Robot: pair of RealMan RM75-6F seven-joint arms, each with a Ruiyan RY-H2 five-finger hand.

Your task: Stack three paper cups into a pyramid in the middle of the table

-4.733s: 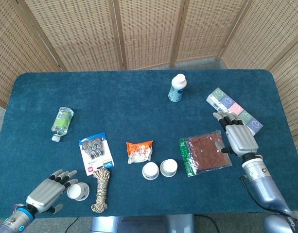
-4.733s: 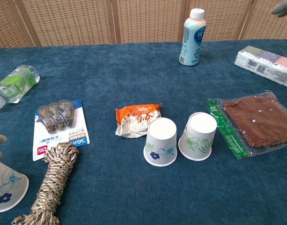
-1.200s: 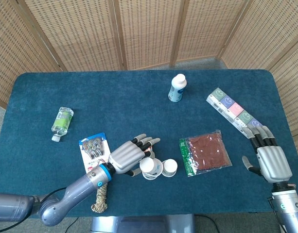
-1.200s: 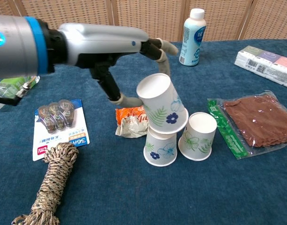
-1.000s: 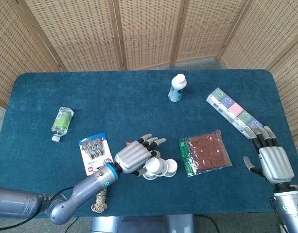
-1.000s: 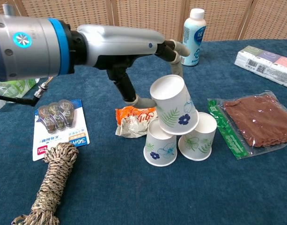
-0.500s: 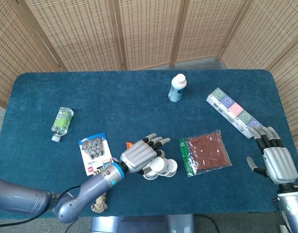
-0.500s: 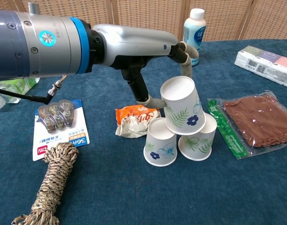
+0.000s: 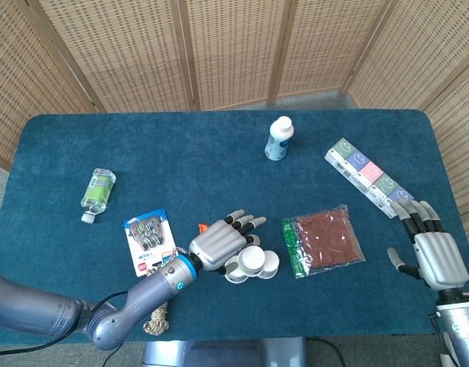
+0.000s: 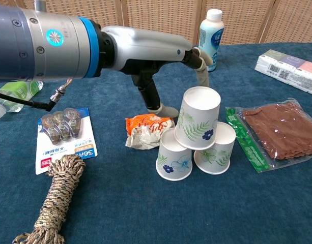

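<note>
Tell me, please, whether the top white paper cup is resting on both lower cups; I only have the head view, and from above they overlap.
Observer: In the chest view the top white paper cup stands mouth down and upright, its rim bridging the left lower cup and the right lower cup.
Operator: Is the left hand clear of it?
Observer: I cannot tell. One finger curves down behind the cup's top and the thumb lies close by its left side, but contact is unclear.
</note>
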